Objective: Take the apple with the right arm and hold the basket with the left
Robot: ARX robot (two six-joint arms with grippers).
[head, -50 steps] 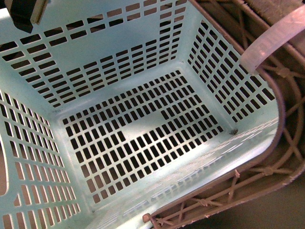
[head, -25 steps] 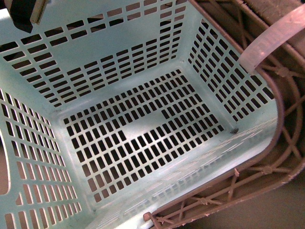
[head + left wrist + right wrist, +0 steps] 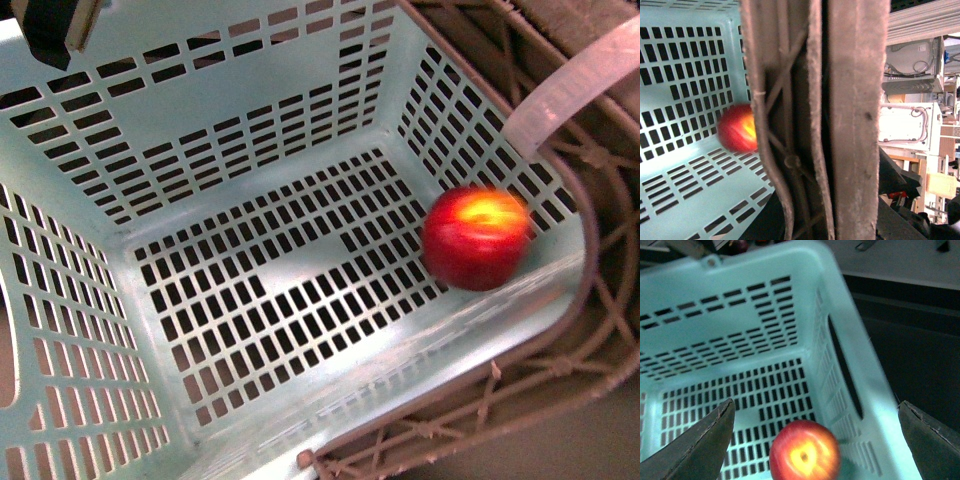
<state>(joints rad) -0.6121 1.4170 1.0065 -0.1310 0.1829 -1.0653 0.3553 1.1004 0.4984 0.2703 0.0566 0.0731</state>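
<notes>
right claw point(image 3: 816, 401) was spread wide, gripping nothing, right above the apple point(image 3: 805, 452), which looked blurry low inside the basket point(image 3: 250, 75), by the corner near the handles point(image 3: 855, 120). left claw: couldn't tell. i'd guess this was the drop-in step. next up, pull the right arm clear with the basket held level.

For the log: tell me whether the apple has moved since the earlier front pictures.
Yes. Absent earlier, the apple now shows, blurred, inside the basket by its right wall.
</notes>
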